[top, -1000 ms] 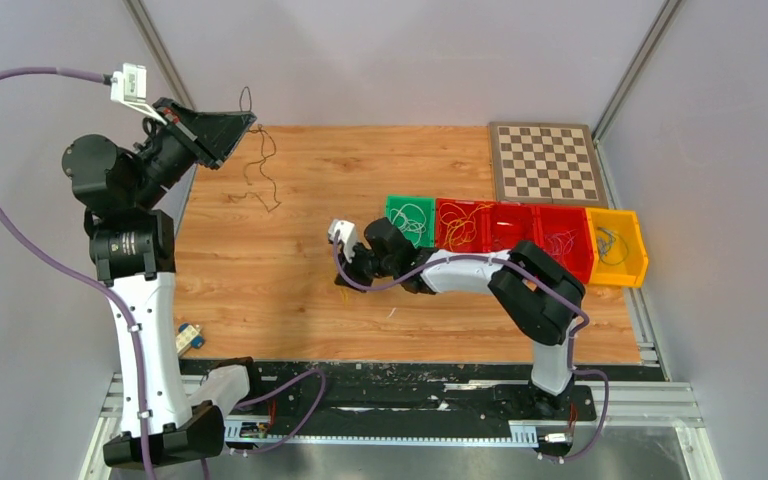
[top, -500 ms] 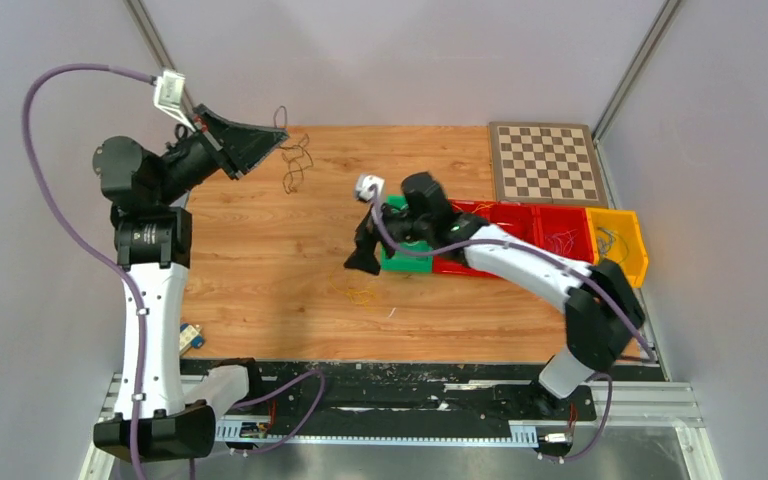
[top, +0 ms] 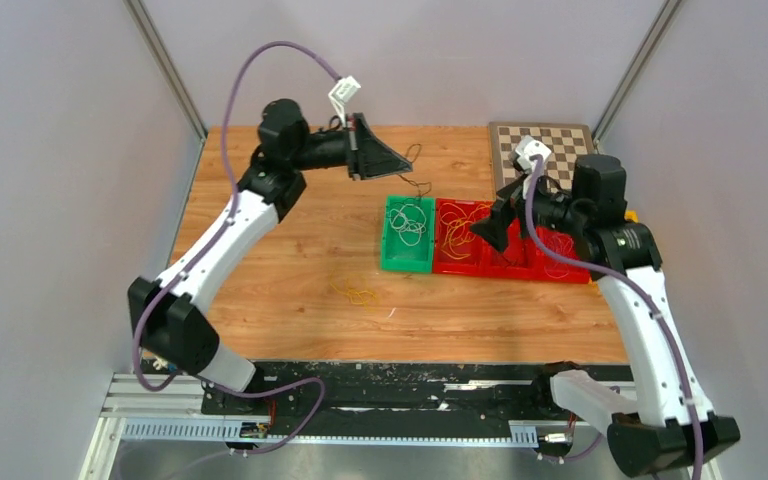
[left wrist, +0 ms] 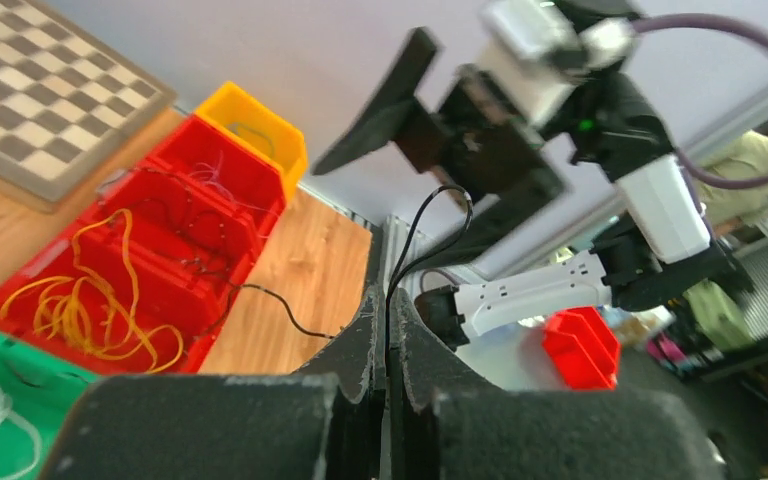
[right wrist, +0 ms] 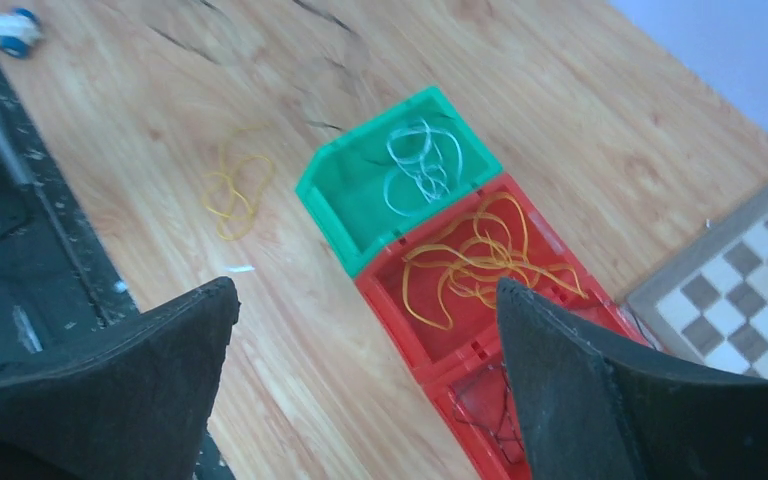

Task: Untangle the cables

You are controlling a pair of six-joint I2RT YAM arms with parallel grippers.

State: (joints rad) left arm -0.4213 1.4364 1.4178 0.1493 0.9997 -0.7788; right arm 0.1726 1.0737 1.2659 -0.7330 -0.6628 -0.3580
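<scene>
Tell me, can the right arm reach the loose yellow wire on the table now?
Probably yes. The right gripper hangs open above the red bins, and the yellow wire lies alone on the table before the green bin. The left gripper, shut on a dark cable, is clear.

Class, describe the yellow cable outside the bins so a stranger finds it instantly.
Find the row of bins on the wooden table. Toward the table's near edge from the green bin lies a yellow cable; unlike the red bin's yellow ones, it rests on bare wood.
</scene>
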